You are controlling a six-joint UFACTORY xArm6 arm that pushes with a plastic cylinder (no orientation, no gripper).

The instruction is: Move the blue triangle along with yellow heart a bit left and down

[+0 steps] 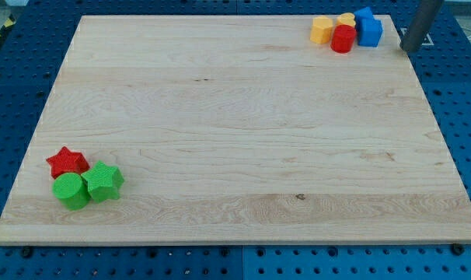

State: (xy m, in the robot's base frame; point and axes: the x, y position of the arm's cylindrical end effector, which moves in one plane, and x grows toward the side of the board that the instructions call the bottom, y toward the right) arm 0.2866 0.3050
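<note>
Wooden board [235,124], my tip [410,48] bare, holding nothing, just right of blue block [368,27]

The desk [235,132] is pale wood with fine horizontal grain, lying on a blue base [469,117] dotted with dark holes. The blocks are red [343,38], blue [368,27] and two yellow [322,30] [346,19]; elsewhere a red star [67,162], green star [103,180], green block [71,190]. My tip [409,48] is dark grey.
</note>
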